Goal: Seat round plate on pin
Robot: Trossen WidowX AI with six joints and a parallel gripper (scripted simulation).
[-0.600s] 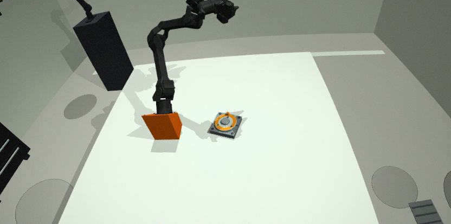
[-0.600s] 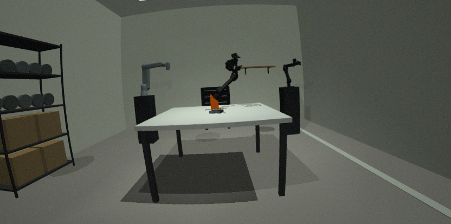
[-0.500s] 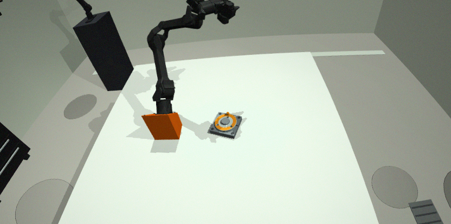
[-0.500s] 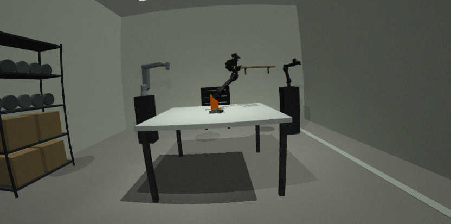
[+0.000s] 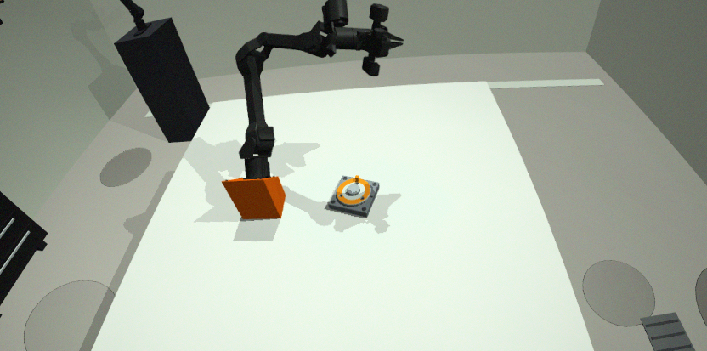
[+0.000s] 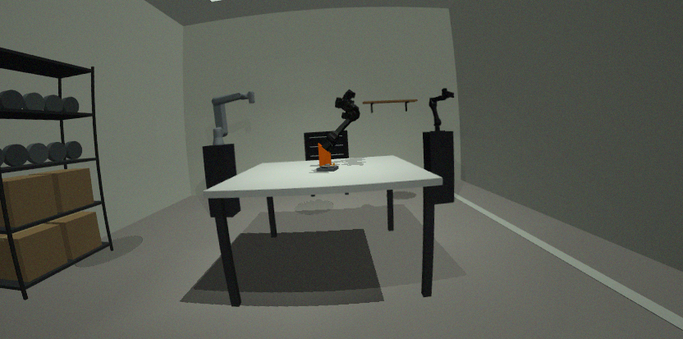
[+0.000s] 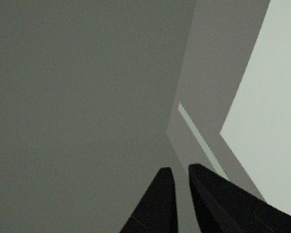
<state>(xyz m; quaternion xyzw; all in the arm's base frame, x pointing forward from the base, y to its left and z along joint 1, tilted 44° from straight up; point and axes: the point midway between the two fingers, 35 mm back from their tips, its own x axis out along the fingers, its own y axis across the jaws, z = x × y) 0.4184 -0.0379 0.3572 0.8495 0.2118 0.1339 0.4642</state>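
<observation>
Exterior view: white table (image 6: 382,175) in grey-walled room.

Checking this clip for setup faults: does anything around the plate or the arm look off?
The round plate sits on its base untouched, while the gripper is high above the table's far edge, jaws nearly shut on nothing. Whether the plate tilts is too small to tell.

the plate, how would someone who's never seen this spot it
On the white table, look just right of the arm's orange mount for a small grey square base. The plate is the orange ring on it, the only round orange thing there.
</observation>
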